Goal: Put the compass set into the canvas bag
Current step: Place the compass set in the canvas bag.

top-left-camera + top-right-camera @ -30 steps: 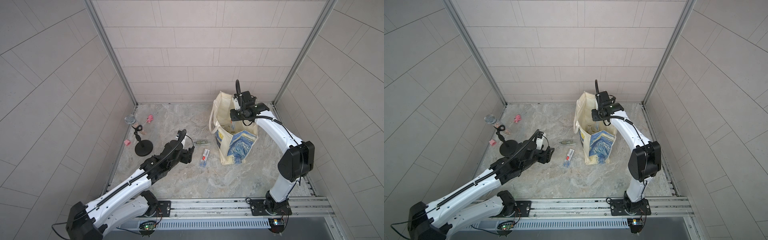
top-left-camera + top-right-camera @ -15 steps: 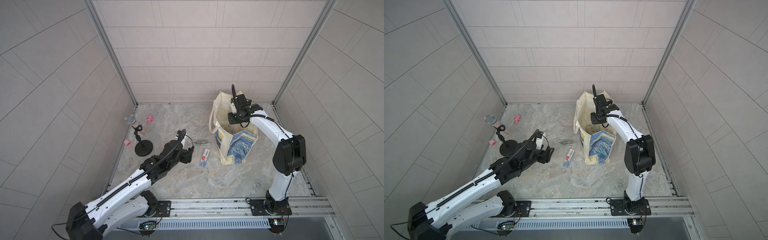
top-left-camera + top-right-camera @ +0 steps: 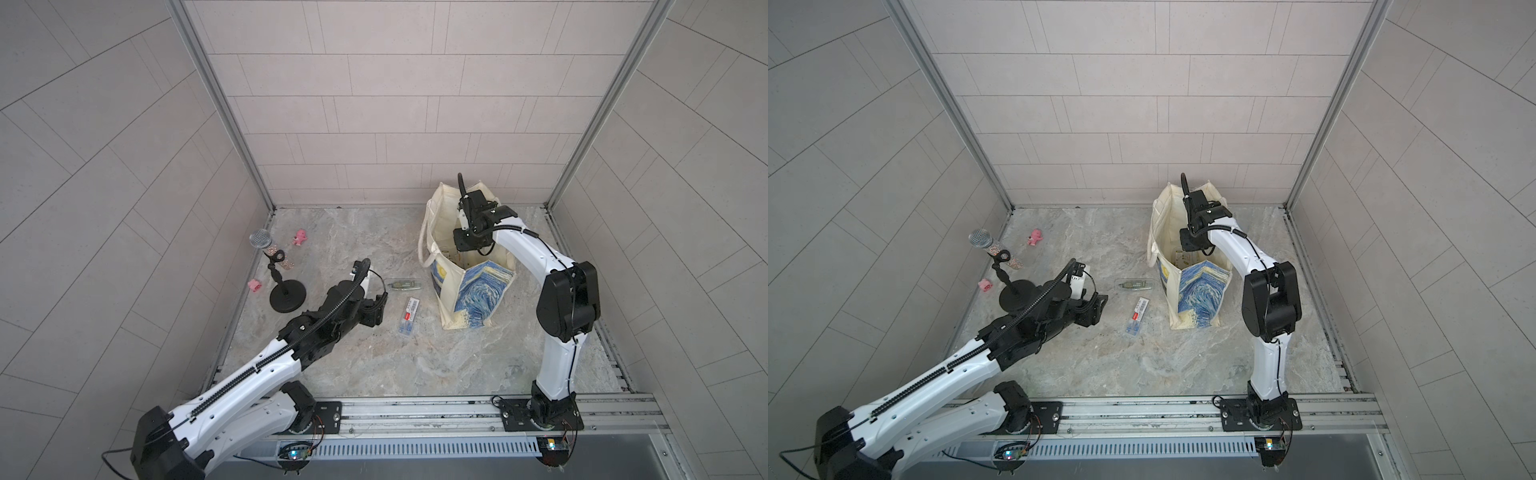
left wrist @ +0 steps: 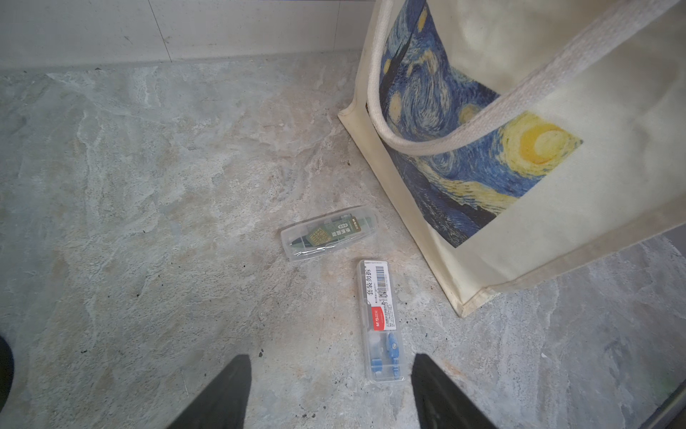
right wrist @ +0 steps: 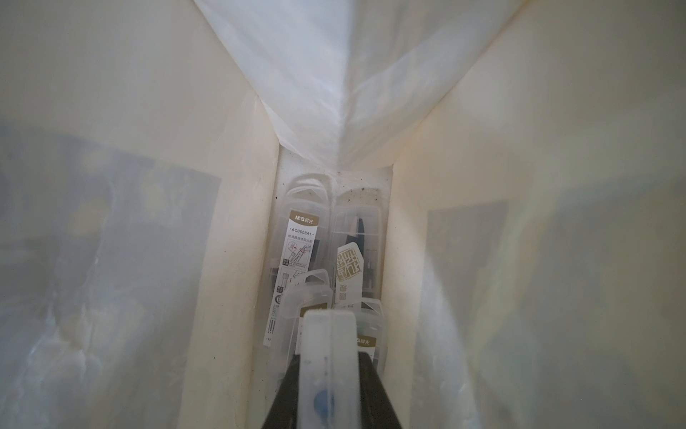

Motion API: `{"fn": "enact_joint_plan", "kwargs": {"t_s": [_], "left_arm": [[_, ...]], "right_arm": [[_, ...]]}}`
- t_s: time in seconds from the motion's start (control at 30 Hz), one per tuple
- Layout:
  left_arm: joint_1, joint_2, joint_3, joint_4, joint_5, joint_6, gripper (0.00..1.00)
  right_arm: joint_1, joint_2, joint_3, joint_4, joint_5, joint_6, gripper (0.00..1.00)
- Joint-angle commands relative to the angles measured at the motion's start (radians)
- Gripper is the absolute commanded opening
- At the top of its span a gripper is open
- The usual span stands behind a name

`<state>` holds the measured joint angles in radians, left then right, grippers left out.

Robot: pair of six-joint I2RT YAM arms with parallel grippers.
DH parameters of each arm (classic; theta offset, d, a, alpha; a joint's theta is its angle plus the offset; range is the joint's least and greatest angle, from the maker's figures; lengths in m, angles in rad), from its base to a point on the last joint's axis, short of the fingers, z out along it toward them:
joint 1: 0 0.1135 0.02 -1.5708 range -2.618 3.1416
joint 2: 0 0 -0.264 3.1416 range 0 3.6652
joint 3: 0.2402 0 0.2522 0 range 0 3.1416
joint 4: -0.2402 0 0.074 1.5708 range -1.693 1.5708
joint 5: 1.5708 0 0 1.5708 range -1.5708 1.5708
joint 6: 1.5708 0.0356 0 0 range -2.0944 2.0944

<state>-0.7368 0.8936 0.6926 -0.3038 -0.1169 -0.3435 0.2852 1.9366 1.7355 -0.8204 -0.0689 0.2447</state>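
Fingers (image 5: 371,393) of my right gripper (image 5: 330,356) are clamped on a clear compass set (image 5: 328,334), held low inside the canvas bag (image 5: 148,185), above other clear cases (image 5: 297,260) lying on its bottom. The bag stands upright on the stone floor (image 3: 415,361). Beside its base lie a green-labelled case (image 4: 328,233) and a red-labelled case (image 4: 380,319). My left gripper (image 4: 329,358) hovers over the floor just short of the red-labelled one, jaws apart, holding nothing.

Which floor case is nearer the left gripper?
The red-labelled case, right before the left gripper; the green-labelled case lies farther off.
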Motion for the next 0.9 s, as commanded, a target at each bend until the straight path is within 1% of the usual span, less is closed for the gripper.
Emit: {"fn": "enact_joint_plan", "kwargs": {"t_s": [0.0,0.27,0.53,0.7,0.87], "left_arm": [[0.005,-0.002,-0.004,0.000,-0.007,-0.005,0.73],[0.004,-0.005,-0.005,-0.001,-0.007,-0.005,0.73],[0.005,-0.005,-0.007,0.002,-0.006,-0.005,0.73],[0.005,-0.002,-0.005,0.003,-0.003,-0.004,0.73],[0.005,0.001,-0.004,0.002,-0.004,-0.002,0.74]], "right_arm": [[-0.004,0.015,0.018,-0.044,0.020,0.007,0.12],[-0.004,-0.022,0.034,-0.054,0.014,0.005,0.36],[-0.004,-0.077,0.056,-0.051,-0.003,0.005,0.45],[-0.004,-0.113,0.056,-0.039,-0.011,0.004,0.47],[-0.003,-0.182,0.056,-0.033,-0.012,0.002,0.48]]}}
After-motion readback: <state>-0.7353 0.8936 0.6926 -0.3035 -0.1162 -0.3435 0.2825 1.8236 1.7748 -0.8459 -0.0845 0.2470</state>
